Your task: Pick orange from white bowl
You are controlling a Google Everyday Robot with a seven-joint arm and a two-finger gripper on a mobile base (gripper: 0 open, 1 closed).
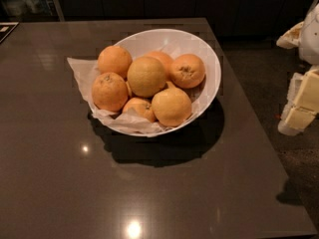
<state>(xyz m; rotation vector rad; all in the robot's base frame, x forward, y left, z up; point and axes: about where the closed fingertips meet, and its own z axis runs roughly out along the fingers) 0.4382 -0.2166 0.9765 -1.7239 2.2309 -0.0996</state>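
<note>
The orange (187, 70) lies at the right of the pile in the white bowl (213, 59), close to the right wall. It is deep orange, and its puckered, brownish scar faces up. On its left it touches a paler, yellowish orange (146, 76) that sits highest in the heap. A smooth yellow-orange one (171, 106) lies just in front of it. Four more oranges fill the left, back and front of the bowl. Crinkled white paper (79, 68) lines the bowl and spills over its left rim. The bowl stands on a dark glossy table (60, 183). My gripper (301, 108) hangs at the far right, beyond the table's edge and well apart from bowl and fruit. It is spread wide.
</note>
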